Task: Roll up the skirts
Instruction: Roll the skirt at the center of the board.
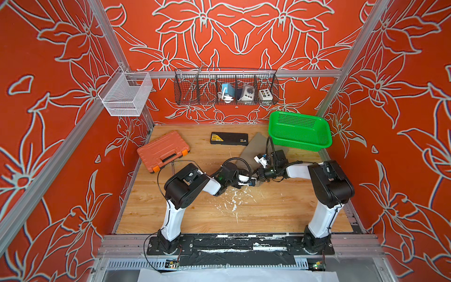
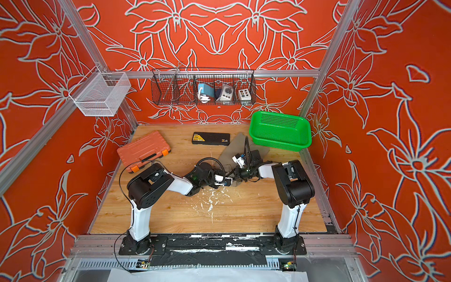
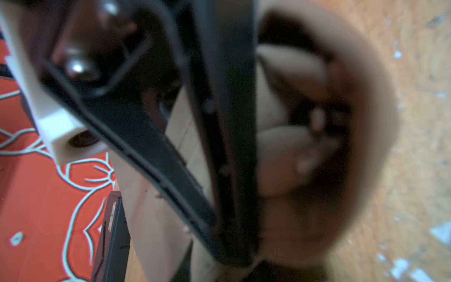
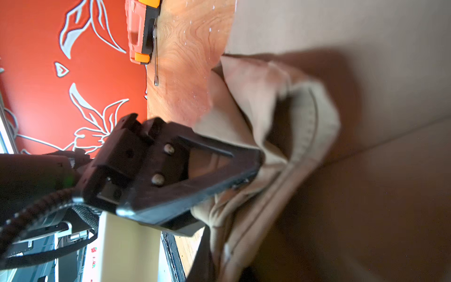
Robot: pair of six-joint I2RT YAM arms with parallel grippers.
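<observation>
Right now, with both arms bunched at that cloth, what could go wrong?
The skirt seems to run under the green basket; rolling on might drag it along. The right gripper pinches only a loose fold, so the roll may slacken. The left arm and right arm crowd together and could collide.

The soft cloth skirt (image 1: 253, 146) is plain taupe, the perforated plastic basket (image 1: 299, 143) green, the ribbed tool case (image 1: 162, 149) orange, the walls (image 1: 219, 36) red with pale flowers.

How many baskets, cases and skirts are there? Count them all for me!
Baskets: 3 (green basket, white wire basket, black wire basket)
Cases: 2 (orange case, black case)
Skirts: 1 (taupe skirt)
Total: 6
</observation>
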